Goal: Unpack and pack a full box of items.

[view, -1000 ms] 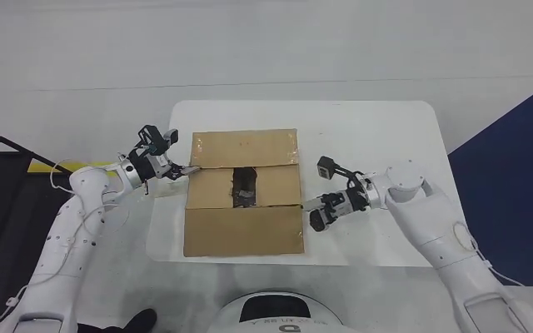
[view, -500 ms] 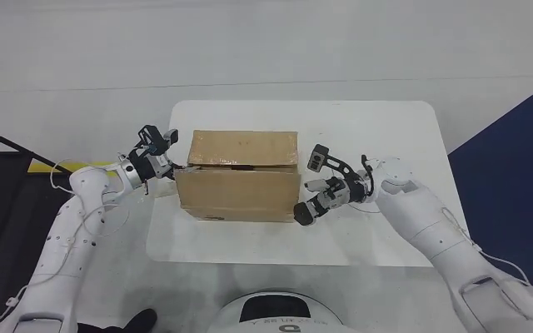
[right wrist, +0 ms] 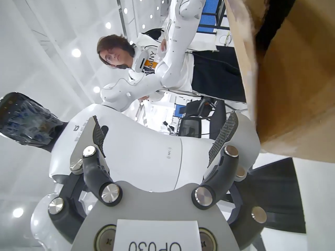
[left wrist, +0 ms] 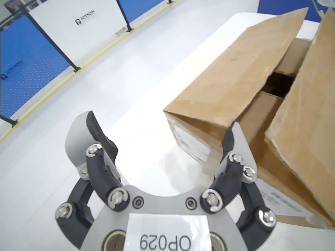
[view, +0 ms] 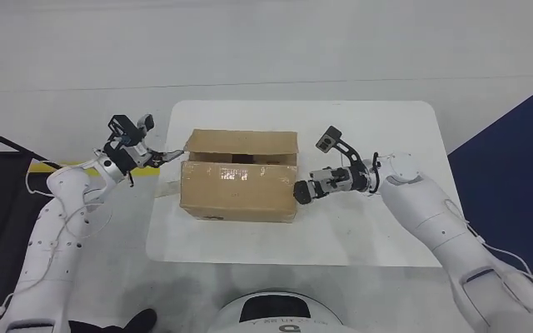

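Observation:
A brown cardboard box (view: 240,187) stands on the left half of the white table (view: 375,133). Its long flaps are raised and lean inward, leaving a dark gap (left wrist: 279,84) along the top; the contents are hidden. My left gripper (view: 171,156) hovers just off the box's left end, open and holding nothing. In the left wrist view this gripper (left wrist: 165,139) points at the box's corner (left wrist: 199,124). My right gripper (view: 301,190) is at the box's right near corner, open. In the right wrist view one of its fingers (right wrist: 226,131) sits close beside the box wall (right wrist: 288,92).
The table ends close to the box's left side, with bare white surface mainly to the right. Grey floor surrounds the table. A person stands behind the robot, away from the table.
The flaps that lay spread flat a second ago now stand raised over the box. My left gripper drew back leftward from the box. My right gripper rose along the box's right end.

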Robot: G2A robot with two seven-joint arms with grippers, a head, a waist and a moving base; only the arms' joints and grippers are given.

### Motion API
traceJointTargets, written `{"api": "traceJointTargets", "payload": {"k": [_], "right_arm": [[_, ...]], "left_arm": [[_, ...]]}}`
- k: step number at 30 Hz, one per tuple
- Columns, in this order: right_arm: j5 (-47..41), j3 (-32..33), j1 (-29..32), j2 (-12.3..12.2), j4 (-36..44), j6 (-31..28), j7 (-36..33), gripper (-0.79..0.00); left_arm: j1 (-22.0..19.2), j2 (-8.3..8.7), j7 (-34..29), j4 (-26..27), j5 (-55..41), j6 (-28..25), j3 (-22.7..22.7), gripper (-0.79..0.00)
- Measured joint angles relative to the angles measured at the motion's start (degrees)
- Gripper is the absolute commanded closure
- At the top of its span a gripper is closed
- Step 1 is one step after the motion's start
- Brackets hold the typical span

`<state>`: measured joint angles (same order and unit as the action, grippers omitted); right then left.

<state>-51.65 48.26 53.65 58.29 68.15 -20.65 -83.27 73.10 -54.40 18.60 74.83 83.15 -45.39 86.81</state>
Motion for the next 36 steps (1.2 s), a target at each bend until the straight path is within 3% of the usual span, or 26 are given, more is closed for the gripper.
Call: {"api": "traceJointTargets", "payload": {"k": [6, 11, 17, 22, 36], "right_arm": [[5.52, -2.2, -2.76, 1.92, 1.66, -2.9, 8.03, -0.785], [8.91, -4.55, -6.33, 3.85, -1.54, -2.15, 12.84, -0.785], [12.41, -7.89, -9.97, 6.25, -7.35, 1.87, 16.93, -0.785], [12.35, -7.99, -11.02, 7.17, -10.2, 0.68, 15.92, -0.785], [13.34, -0.29, -5.21, 5.0, -8.41, -3.73, 17.25, -0.785]], "left_arm": [[5.08, 1.39, 2.82, 0.89, 0.11, -1.01, 7.37, -0.785], [8.05, 1.65, 3.36, -1.19, 0.64, -0.06, 8.78, -0.785], [7.61, 1.17, 2.71, -3.01, 3.17, 0.62, 4.48, -0.785], [5.4, 0.58, 1.58, -3.58, 6.34, 2.46, -0.14, -0.785], [-5.79, -1.87, -5.68, -8.6, 11.52, 6.61, -12.39, -0.785]]}}
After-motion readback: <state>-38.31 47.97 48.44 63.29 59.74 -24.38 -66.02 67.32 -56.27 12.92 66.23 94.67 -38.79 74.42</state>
